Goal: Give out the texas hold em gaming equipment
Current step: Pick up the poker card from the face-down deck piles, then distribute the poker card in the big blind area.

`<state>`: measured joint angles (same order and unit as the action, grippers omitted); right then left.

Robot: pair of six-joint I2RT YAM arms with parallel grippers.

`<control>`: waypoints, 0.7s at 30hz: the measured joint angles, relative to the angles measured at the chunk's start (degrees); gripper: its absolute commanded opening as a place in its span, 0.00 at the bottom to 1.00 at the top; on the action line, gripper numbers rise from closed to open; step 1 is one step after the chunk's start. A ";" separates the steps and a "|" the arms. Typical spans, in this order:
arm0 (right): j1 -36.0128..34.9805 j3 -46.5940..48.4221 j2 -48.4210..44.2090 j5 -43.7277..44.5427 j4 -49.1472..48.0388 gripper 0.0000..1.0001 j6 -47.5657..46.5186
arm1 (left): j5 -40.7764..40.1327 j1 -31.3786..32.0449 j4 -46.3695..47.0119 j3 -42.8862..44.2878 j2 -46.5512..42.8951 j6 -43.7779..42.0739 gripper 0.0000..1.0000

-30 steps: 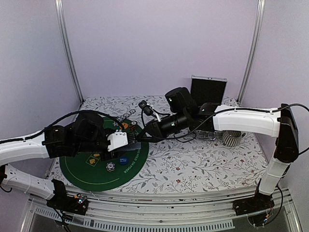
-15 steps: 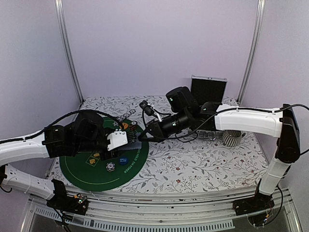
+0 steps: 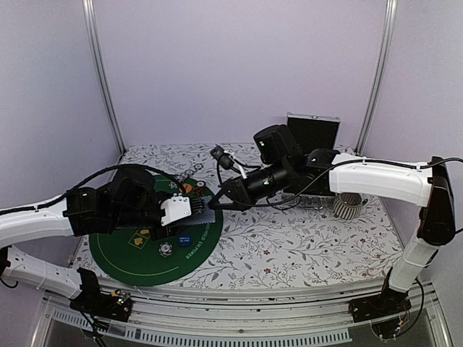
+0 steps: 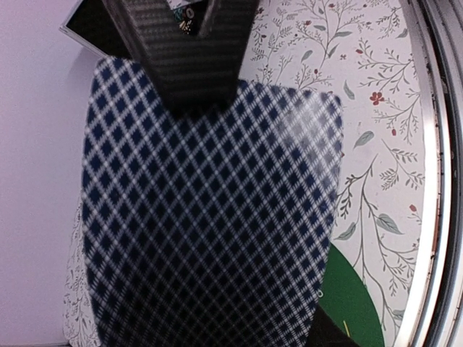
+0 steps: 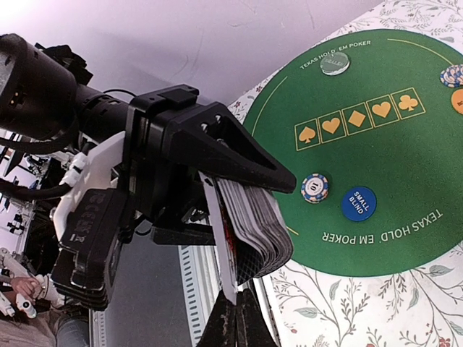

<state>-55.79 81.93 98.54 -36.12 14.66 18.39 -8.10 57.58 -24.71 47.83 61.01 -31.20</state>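
The left gripper (image 3: 194, 211) clamped the deck of playing cards (image 5: 253, 228). Directly ahead of the right gripper (image 5: 233, 325), the nearer one, the top card (image 4: 210, 217) was pinched in its closed jaws, long axis along the fingers. The grip point was in view inside the frame.

Lilac walls (image 3: 239, 65) (floral tbl cloth (image 3: 304, 249))

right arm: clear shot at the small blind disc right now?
Probably not yet: the right gripper is shut on a card from the deck in the left gripper. The disc lies uncovered on the green mat.
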 measured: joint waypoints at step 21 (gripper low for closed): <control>2.25 -0.17 -3.04 -0.85 0.92 0.02 0.87 | 0.39 -0.66 0.02 -0.57 -0.37 0.94 0.49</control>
<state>-53.54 81.76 95.50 -36.97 15.57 19.27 -7.70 56.93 -24.69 47.27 60.64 -30.26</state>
